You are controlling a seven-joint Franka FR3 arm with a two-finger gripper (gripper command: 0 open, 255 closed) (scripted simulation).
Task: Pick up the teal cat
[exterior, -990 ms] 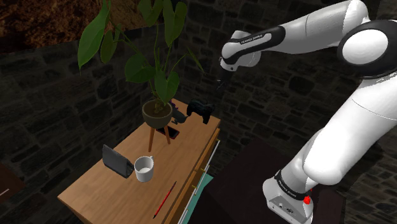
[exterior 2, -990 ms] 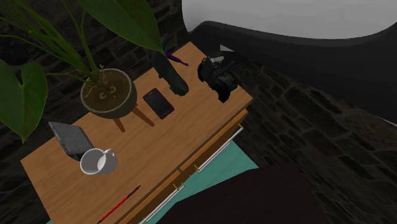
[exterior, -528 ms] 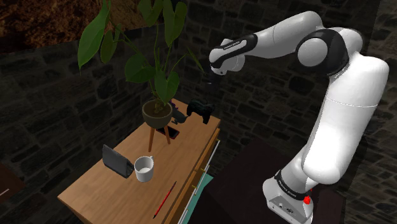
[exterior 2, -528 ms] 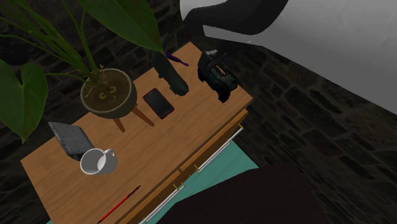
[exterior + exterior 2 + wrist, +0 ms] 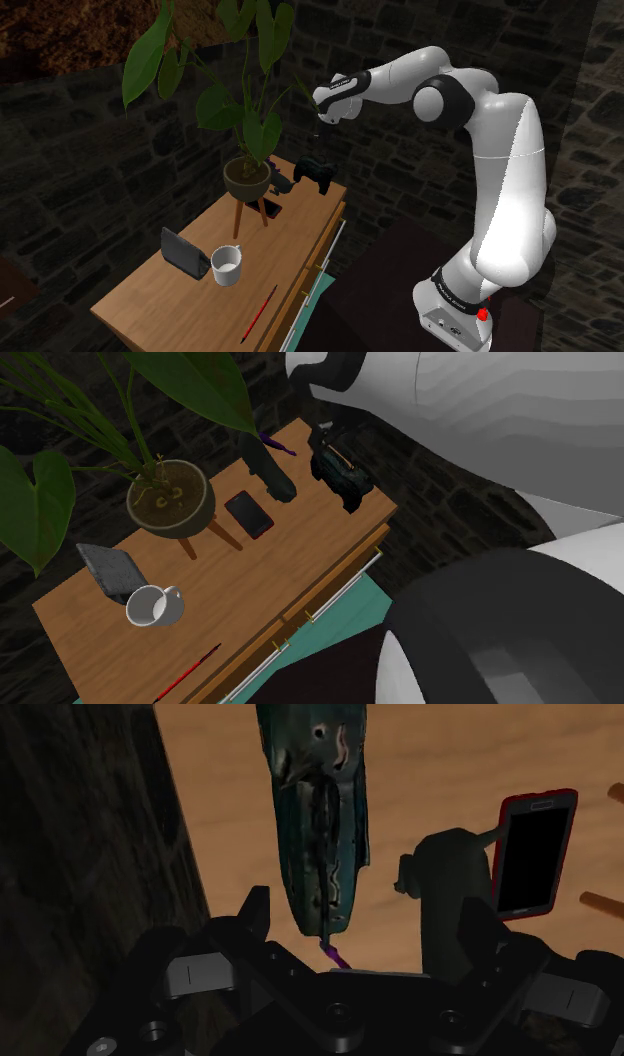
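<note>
The teal cat is a long, dark teal figure lying on the wooden table. In the wrist view it shows far below, between my open gripper's fingers, which do not touch it. In the second exterior view the cat lies near the table's far end, with a dark grey-green object between it and a red-cased phone. From the shoulder view the gripper hangs well above the table's far end, over the cat.
A potted plant on wooden legs stands close to the cat, its leaves reaching up near the arm. A white mug, a dark grey tablet and a red pencil lie at the nearer end. The table front has drawers.
The arm has swung toward the shoulder view's left and folded at the elbow. The gripper has drifted left and slightly down above the table's far end. Nothing on the table moved.
</note>
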